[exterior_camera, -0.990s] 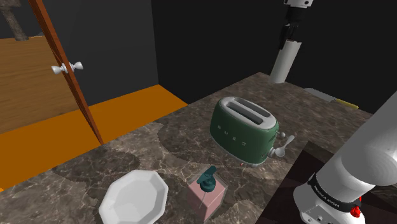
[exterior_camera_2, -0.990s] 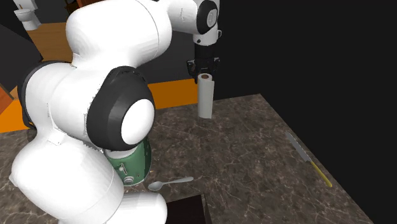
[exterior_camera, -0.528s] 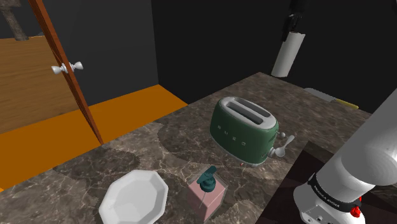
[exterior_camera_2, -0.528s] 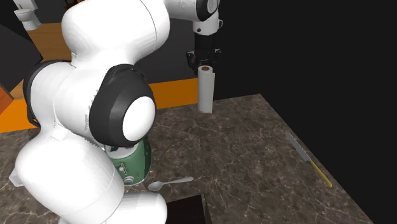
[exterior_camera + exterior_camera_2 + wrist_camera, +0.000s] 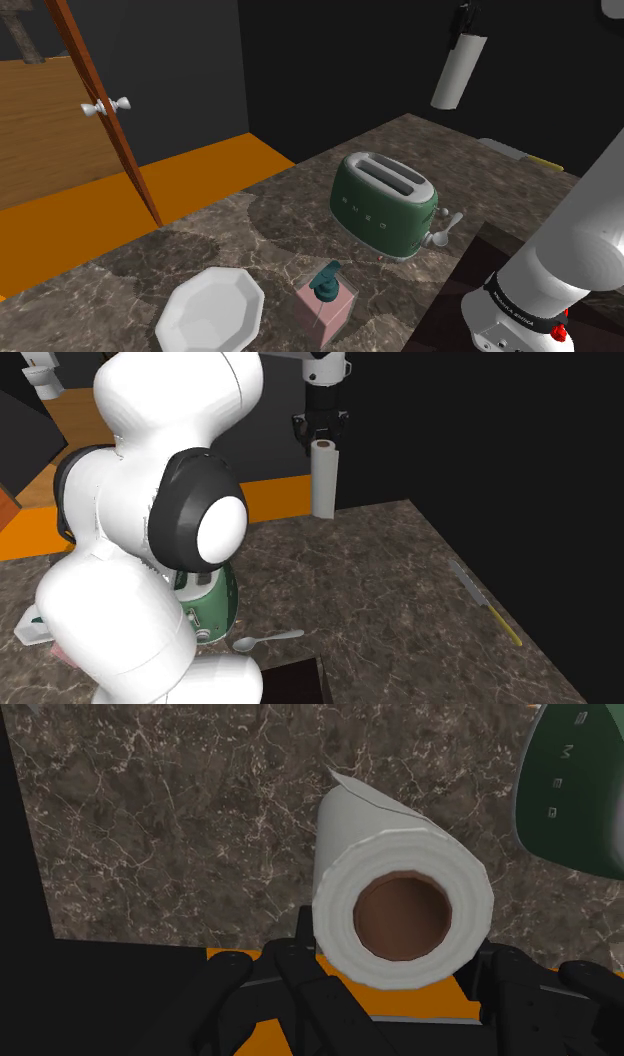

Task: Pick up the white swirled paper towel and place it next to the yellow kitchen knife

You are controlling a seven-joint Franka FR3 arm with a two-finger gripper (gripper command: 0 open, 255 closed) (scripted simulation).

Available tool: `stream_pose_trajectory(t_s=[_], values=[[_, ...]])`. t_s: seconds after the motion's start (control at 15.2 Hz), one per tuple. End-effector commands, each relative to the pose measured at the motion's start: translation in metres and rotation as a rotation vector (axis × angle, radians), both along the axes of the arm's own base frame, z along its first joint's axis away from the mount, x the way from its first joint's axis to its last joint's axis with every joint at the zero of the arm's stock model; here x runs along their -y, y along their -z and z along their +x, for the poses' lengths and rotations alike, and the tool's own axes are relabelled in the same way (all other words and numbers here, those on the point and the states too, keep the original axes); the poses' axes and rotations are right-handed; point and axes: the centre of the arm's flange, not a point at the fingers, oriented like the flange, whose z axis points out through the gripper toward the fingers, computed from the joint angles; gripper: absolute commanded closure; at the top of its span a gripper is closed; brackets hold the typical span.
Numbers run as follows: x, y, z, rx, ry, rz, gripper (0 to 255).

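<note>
**Roll high in the air, knife far across the counter**

Read across the second exterior view, left to right. Green toaster (image 5: 208, 607) well clear, no threat. Next, paper towel roll (image 5: 322, 477), pinched at its top end only by the pincer (image 5: 320, 430), hanging long below it, high above the counter (image 5: 380, 577). Liable to swing or slip on a fast carry. Further right, yellow-handled knife (image 5: 484, 602) near the counter edge. Liable to be knocked off if lowered too close, and the roll is likely to topple if released off upright.

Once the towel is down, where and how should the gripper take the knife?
I would grip the yellow handle, from straight above, closing across its width. The knife lies flat on the counter, long and thin, so only its narrow sides can be pinched.
</note>
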Motion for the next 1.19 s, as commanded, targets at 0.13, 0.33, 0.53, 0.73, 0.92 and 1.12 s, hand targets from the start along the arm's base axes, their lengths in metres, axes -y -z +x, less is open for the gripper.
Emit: stream_pose_trajectory(t_s=[0.13,0.33,0.53,0.73,0.92,1.12], values=[[0.000,-0.020,-0.001,0.000,0.000,0.000,255],[0.025,-0.007,-0.029,0.000,0.000,0.000,255],[0.049,0.005,-0.057,0.000,0.000,0.000,255],[0.074,0.018,-0.085,0.000,0.000,0.000,255],[0.099,0.031,-0.114,0.000,0.000,0.000,255],[0.123,0.044,-0.142,0.000,0.000,0.000,255]])
